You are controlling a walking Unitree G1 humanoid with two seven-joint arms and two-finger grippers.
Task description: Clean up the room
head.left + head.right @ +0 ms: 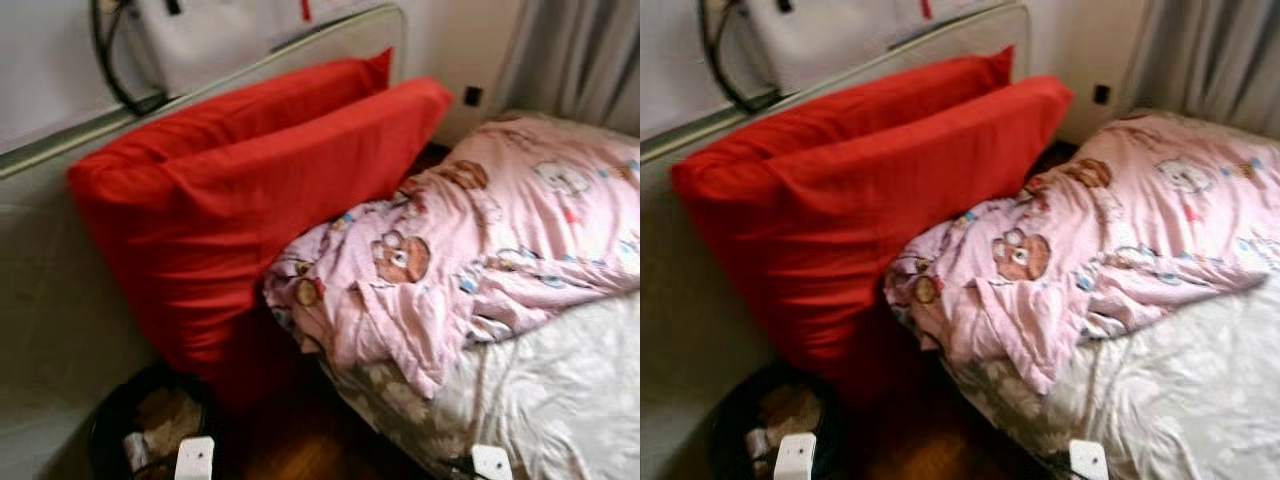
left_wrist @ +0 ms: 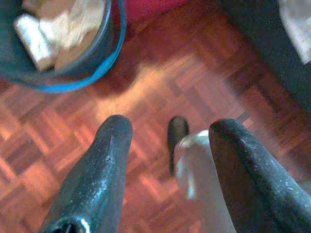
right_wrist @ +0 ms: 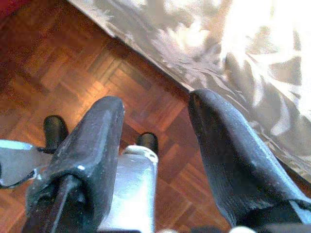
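From the head views, the pink quilt (image 1: 470, 250) lies bunched across the bed (image 1: 570, 390), its corner drooping over the edge beside a folded red cushion (image 1: 260, 190) leaning on the wall; tidying looks barely begun. A dark bin (image 1: 150, 425) with scraps sits below the cushion, leaving a narrow floor strip. In the left wrist view, the left gripper (image 2: 167, 145) hangs spread and empty over parquet (image 2: 146, 92) near the bin. In the right wrist view, the right gripper (image 3: 155, 126) hangs spread and empty alongside the bed's edge.
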